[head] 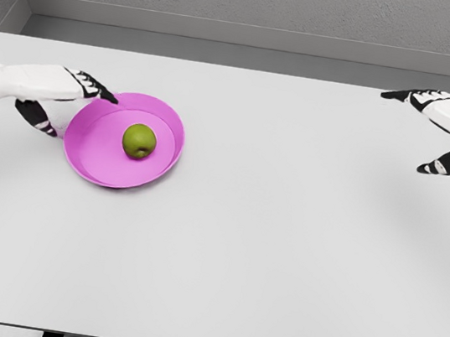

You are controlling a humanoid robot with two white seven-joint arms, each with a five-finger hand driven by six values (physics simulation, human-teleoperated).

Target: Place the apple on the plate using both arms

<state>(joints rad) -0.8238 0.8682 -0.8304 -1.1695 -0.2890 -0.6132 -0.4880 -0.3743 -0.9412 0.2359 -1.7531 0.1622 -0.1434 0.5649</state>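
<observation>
Fingers [93,85] of the left hand [58,93] are stretched out and loosely apart at the far left of the table [280,253], with the upper ones reaching toward the pink plate [90,161] so that their dark tips meet or just overlap its upper left rim. A lower finger or thumb [38,118] hangs beneath the white forearm, pointing down and a little right, close to the plate's left edge. Nothing is gripped by that hand; whether the tips truly press on the rim or only hover over it I cannot tell from where I stand.

Moving right, the plate itself sits on the left part of the white tabletop, and it looks slightly tipped, its far wall showing more than its near one. A green apple [139,140] rests inside it, close to the middle of the dish, tipped, with a small dimple near its lower edge. The apple lies to the right of and a little below the left fingertips, apart from them, with a band of pink plate between.

Across a wide bare stretch of table, at the far right edge, the right hand [446,134] floats well apart from plate and apple. Its fingers [409,96] point left and are spread, thumb [441,165] dropped below, holding nothing.
</observation>
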